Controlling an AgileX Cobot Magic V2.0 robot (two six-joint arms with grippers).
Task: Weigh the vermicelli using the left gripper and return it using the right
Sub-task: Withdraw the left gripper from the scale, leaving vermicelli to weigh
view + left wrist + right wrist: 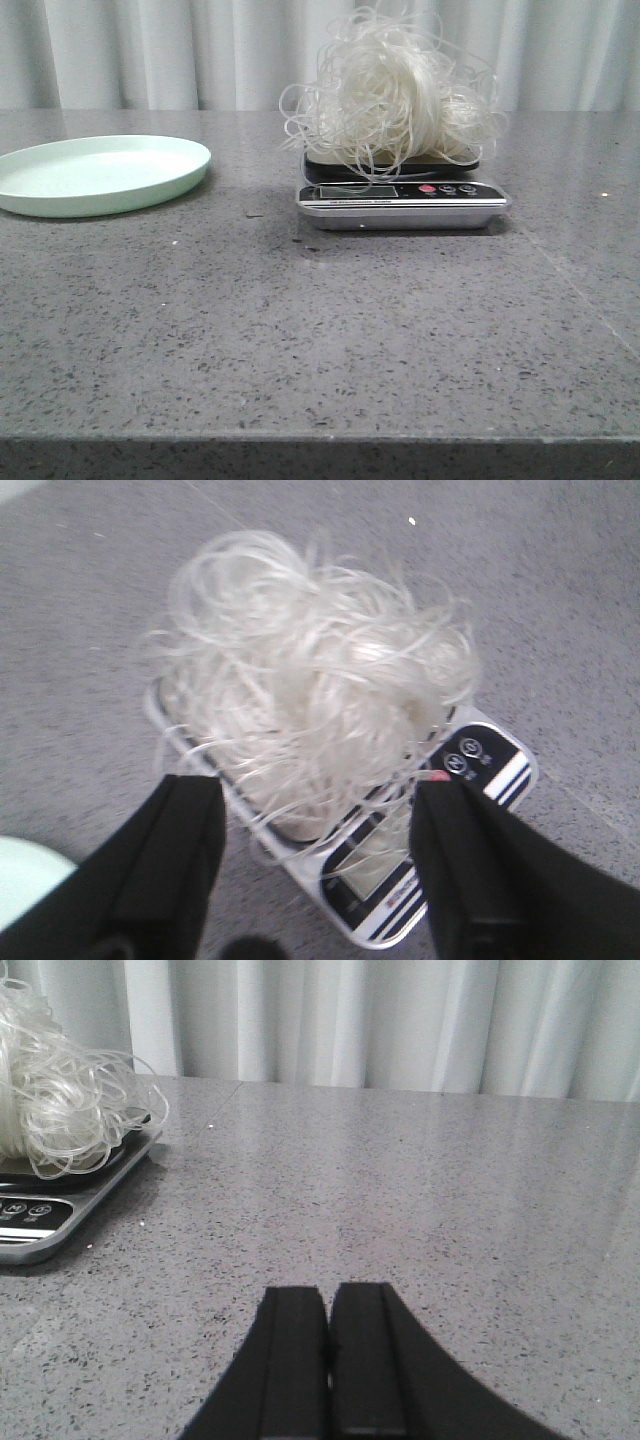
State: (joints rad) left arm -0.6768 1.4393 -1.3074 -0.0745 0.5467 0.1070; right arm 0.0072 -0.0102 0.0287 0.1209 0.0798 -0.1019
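My right claw (pixel 327 1360) sat low on the worktop (pixel 300 340), well to the side of the scale (pixel 403 196), pressed closed and empty, waiting its turn. My left claw (pixel 318 865) hung wide above the scale, holding nothing. The vermicelli (pixel 392 95) sat on the scale to be weighed.

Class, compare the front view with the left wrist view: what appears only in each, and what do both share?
Only the front view shows the whole pale green plate to the left of the scale, and the curtain behind the table. Only the left wrist view shows the left gripper, its black fingers spread apart on either side of the noodles. Both show the vermicelli piled on the scale on the grey table.
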